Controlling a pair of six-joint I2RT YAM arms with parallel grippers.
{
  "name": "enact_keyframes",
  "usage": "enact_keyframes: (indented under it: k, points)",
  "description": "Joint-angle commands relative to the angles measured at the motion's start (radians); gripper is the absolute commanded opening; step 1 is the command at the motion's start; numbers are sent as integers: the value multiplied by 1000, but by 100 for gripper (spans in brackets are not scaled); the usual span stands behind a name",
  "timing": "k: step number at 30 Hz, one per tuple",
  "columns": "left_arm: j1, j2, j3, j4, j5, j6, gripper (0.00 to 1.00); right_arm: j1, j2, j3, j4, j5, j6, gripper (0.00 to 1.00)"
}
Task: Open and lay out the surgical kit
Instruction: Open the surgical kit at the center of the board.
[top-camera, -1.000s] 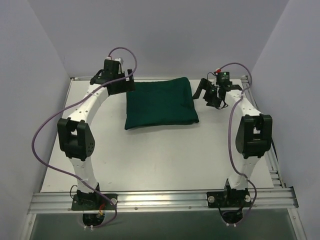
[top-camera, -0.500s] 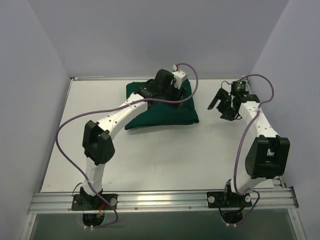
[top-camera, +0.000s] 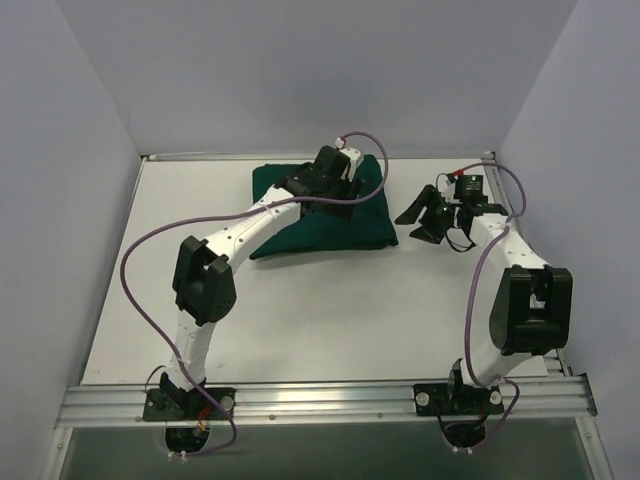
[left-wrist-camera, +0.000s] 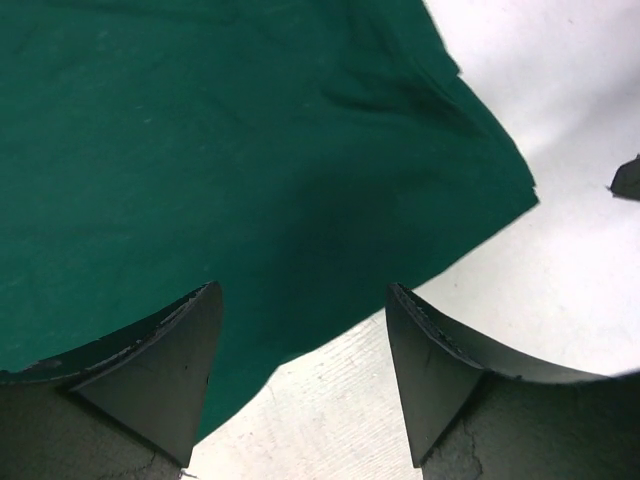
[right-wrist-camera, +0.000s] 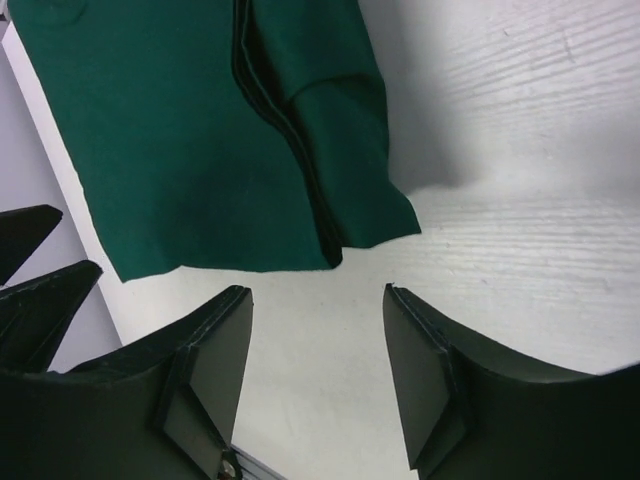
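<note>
Top external view has the dark green cloth wrap (top-camera: 330, 230) lying folded shut as a flat bundle on the far middle of the white table (top-camera: 300, 320). The left gripper (top-camera: 340, 190) reaches over the bundle's far right part. Its wrist camera shows the fingers (left-wrist-camera: 150, 380) spread above the wrap's edge (only cloth and table lie below the gap). The right gripper (top-camera: 420, 215) sits just right of the bundle over bare table, jaws apart and pinching nothing, with a corner of the wrap beyond its fingertips.
</note>
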Motion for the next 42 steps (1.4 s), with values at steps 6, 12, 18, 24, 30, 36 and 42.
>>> enact_keyframes:
  k: [6, 12, 18, 24, 30, 36, 42]
  points:
    - [30, -87, 12, -15, 13, -55, 75, 79, 120, 79, 46, -49, -6, 50]
    - [50, -104, 1, -14, 32, -58, 75, 100, 154, 81, 58, -41, -3, 48]
    - [63, -106, -5, -12, 35, -60, 75, 120, 178, 98, 69, -32, -17, 34]
    - [63, -124, -45, 11, 67, -38, 74, 128, 171, 173, 11, -13, -29, 16]
    - [52, -184, -139, 124, 225, 25, 77, 156, 169, 272, -32, -54, -20, 0]
    - [40, -208, -179, 192, 273, 88, 90, 185, 180, 320, -41, -88, 37, 0]
    - [23, -170, -157, 215, 267, 100, 96, 185, 166, 325, -34, -105, 141, 0]
